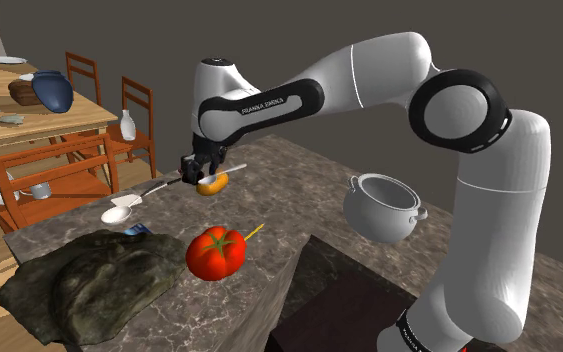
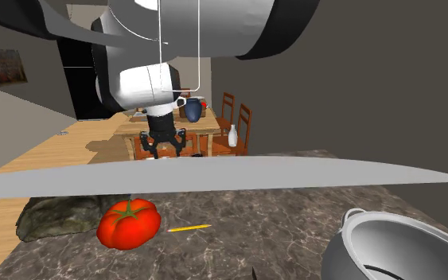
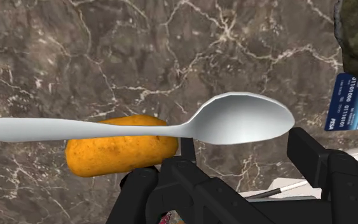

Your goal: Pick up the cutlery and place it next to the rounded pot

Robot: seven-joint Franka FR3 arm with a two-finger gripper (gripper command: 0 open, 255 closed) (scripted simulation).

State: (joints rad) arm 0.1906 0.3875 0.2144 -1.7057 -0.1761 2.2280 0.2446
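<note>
A grey spoon (image 3: 171, 127) lies crosswise just under my black gripper (image 3: 190, 159), which is not holding it. The spoon's bowl (image 3: 244, 119) points toward a blue card (image 3: 350, 102). In the shoulder view the gripper (image 1: 197, 172) hangs just above the dark marble counter (image 1: 299, 190) and the spoon (image 1: 231, 168). Directly under it lies an orange, loaf-shaped thing (image 1: 213, 183), also seen behind the spoon (image 3: 120, 153). The rounded grey pot (image 1: 381, 210) with two handles stands on the counter toward the shoulder view's right, well apart from the gripper. The pot's rim (image 2: 397, 246) is close in the second exterior view.
A red tomato (image 1: 215, 252) and a thin yellow stick (image 1: 253, 232) lie near the counter's front edge. A dark rock-like heap (image 1: 89, 285) covers the near left corner. A white utensil (image 1: 119, 212) rests by the card. A wooden dining table (image 1: 29, 120) and chairs stand beyond.
</note>
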